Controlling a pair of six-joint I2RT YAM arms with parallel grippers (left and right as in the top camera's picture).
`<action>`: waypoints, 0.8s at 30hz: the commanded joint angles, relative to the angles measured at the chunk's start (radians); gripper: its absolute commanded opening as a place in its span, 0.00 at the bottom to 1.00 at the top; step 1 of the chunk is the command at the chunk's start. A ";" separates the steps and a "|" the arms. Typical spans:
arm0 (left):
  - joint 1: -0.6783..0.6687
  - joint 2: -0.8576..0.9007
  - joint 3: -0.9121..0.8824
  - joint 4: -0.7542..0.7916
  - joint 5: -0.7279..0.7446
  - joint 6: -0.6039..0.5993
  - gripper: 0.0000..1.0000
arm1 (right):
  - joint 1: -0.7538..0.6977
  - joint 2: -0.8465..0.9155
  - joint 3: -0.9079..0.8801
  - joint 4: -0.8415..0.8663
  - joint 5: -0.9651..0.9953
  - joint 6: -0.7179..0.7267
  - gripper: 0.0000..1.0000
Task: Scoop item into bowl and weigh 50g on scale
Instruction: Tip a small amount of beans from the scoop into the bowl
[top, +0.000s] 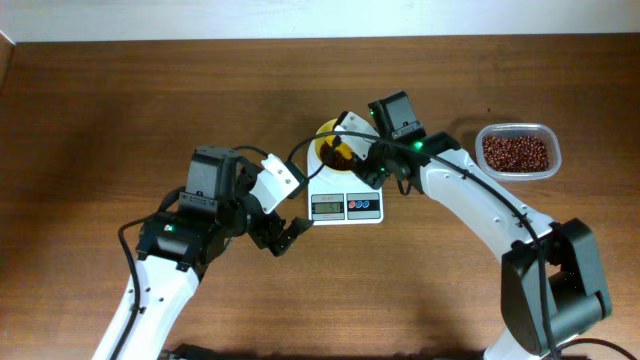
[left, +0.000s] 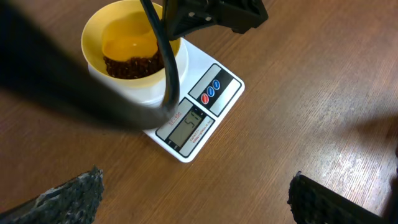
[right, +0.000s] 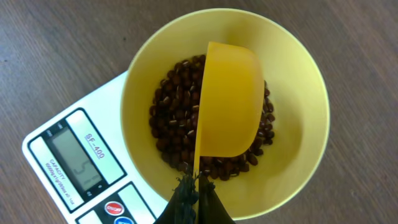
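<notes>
Right wrist view: the right gripper (right: 194, 190), clamped on the scoop (right: 230, 99), holds it over the beans (right: 171, 124) in the bowl (right: 298, 93) on the scale (right: 68, 121). Best to tip slowly, watching the display (right: 78, 165); the left gripper (top: 283, 236) hangs spread wide nearby.

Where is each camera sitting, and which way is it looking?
Overhead: above the table, looking straight down; the left arm and right arm show, the scale between them.
Left wrist: on the left arm, slanting down at the scale and yellow bowl; the tips of the open left pincer show at the bottom.
Right wrist: on the right arm, straight down into the bowl of beans; the right pincer, shut on the yellow scoop, shows.
Shared: both wrist views show the scale's display and the bowl.
</notes>
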 joint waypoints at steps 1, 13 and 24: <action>0.002 0.002 -0.007 0.002 0.018 -0.009 0.99 | 0.015 0.016 0.019 0.025 0.006 -0.011 0.04; 0.002 0.002 -0.007 0.002 0.018 -0.010 0.99 | 0.016 0.016 0.019 -0.073 -0.098 0.006 0.04; 0.002 0.002 -0.007 0.001 0.018 -0.009 0.99 | -0.023 0.016 0.026 -0.023 -0.119 0.127 0.04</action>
